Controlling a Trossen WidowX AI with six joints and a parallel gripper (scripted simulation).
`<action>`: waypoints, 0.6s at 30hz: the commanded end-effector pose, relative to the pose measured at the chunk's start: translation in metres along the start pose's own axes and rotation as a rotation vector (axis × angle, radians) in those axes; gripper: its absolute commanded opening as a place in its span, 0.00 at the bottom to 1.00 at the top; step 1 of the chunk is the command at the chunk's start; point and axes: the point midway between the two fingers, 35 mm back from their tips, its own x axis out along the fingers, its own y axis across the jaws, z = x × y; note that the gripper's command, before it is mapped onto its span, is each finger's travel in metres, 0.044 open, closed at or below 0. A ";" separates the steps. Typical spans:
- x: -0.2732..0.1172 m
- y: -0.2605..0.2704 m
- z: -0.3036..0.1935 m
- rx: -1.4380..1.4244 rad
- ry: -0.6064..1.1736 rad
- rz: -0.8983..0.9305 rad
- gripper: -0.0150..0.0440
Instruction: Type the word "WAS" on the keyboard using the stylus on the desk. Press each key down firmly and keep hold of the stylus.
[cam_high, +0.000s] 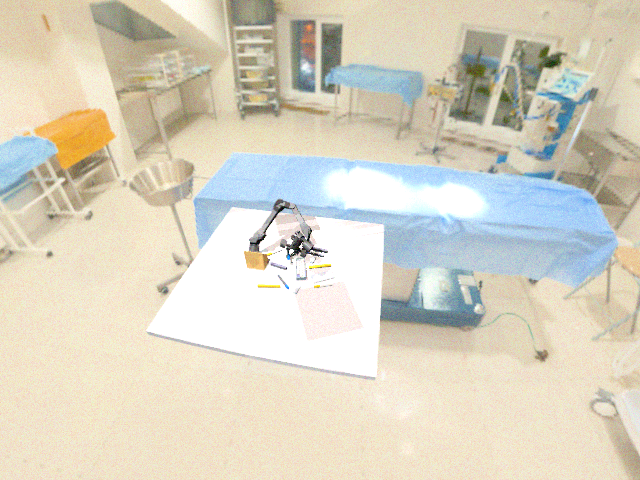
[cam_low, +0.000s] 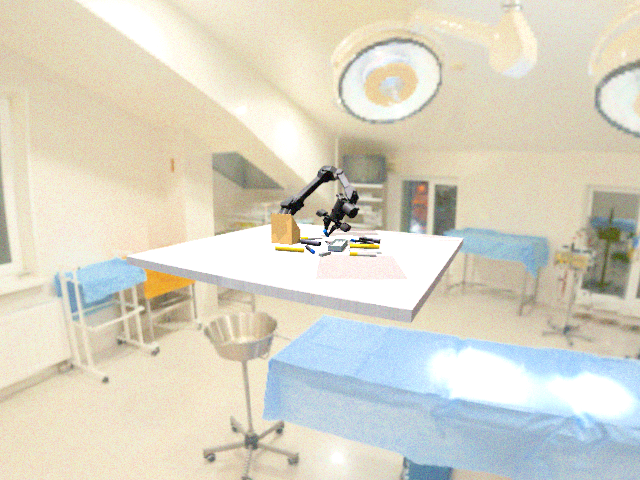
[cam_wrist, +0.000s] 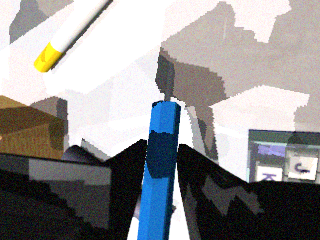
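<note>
So the biggest thing around the keyboard was the flat white table (cam_high: 222, 320) (cam_low: 232, 268), with the keyboard lying on its top. The black jointed robot arm (cam_high: 266, 225) (cam_low: 310, 188) was next in size, arching up on the far side of the keyboard in the exterior view. Its black gripper (cam_high: 289, 253) (cam_low: 326, 229) (cam_wrist: 162, 148) was angled down near the keyboard, closed around the stylus, one finger on each side of it.

The tan wooden block (cam_high: 256, 260) (cam_low: 284, 228) (cam_wrist: 30, 130) stood upright left of the keyboard in the top view. The keyboard itself, a small grey-green rectangle with pale keys (cam_high: 301, 269) (cam_low: 338, 244) (cam_wrist: 285, 160), had J and K readable in the wrist shot, the K upright.

Then the pens: one solid yellow stick (cam_high: 320, 266) (cam_low: 364, 246) lay just right of the keyboard from above, and a dark purplish one (cam_high: 278, 265) (cam_low: 310, 242) sat to its left.

And yeah, the stylus, a blue faceted stick with a thin greyish tip (cam_high: 288, 256) (cam_low: 325, 231) (cam_wrist: 162, 145), was in the gripper, off to the keyboard's left in the wrist view.
</note>
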 end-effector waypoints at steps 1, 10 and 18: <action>-0.008 -0.003 -0.001 0.066 0.128 0.030 0.25; -0.031 -0.015 -0.004 0.250 0.469 0.032 0.25; -0.061 -0.029 0.002 0.402 0.764 -0.086 0.25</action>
